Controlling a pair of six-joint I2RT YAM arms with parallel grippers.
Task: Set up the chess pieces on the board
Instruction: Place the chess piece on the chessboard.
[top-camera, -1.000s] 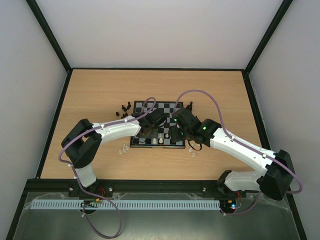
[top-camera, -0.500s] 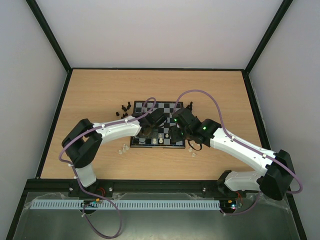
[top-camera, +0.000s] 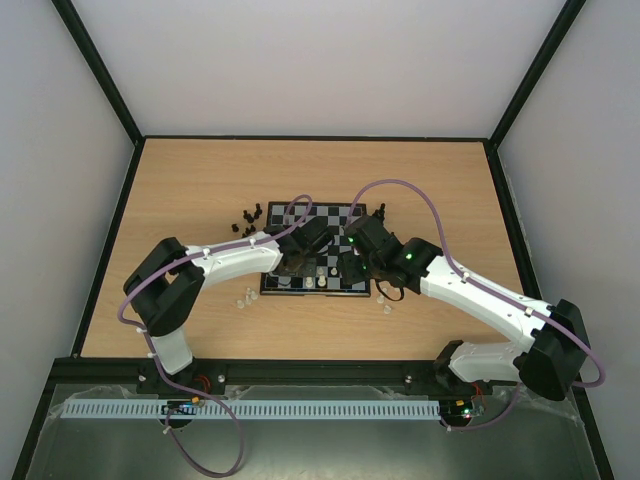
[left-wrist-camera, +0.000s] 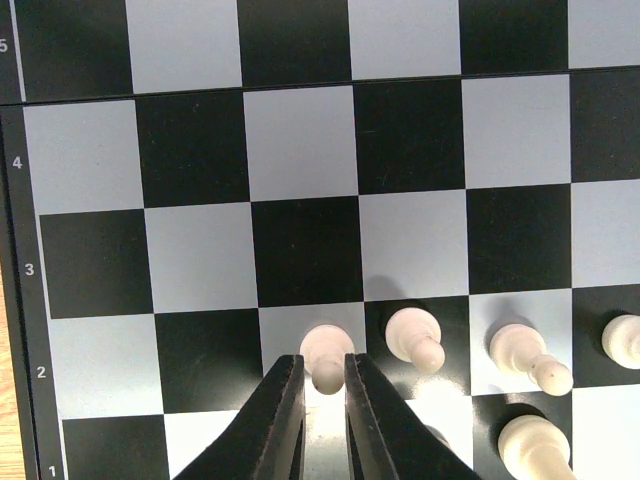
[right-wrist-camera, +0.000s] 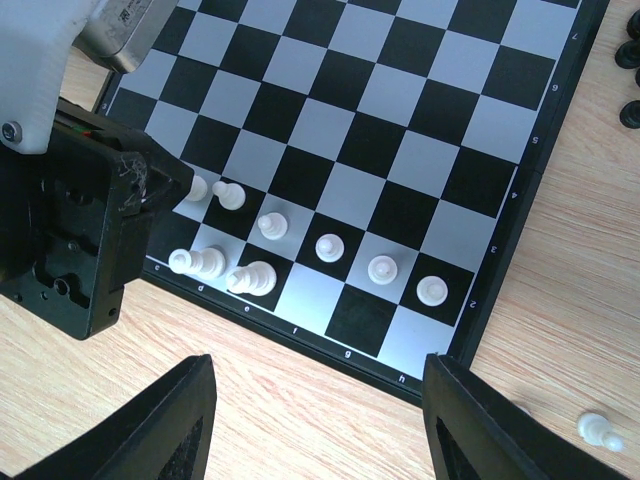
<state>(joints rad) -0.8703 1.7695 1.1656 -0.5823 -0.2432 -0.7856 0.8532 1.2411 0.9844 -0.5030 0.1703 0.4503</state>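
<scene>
While left gripper (left-wrist-camera: 322, 365) flanks white pawn (left-wrist-camera: 325, 342) on board (left-wrist-camera: 300, 150), can't tell if clamped | right gripper (right-wrist-camera: 315, 375) jaws apart, empty

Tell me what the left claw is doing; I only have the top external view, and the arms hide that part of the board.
Observer: The left wrist view shows the left claw straddling the head of a white pawn standing on a pale second-rank square; whether it pinches, I cannot tell.
Operator: And the right claw?
Observer: Its wrist view shows the right claw open, empty, beside the board's lettered edge.
Operator: White pieces placed?
Observer: Six pawns on the second rank, two taller pieces behind them.
</scene>
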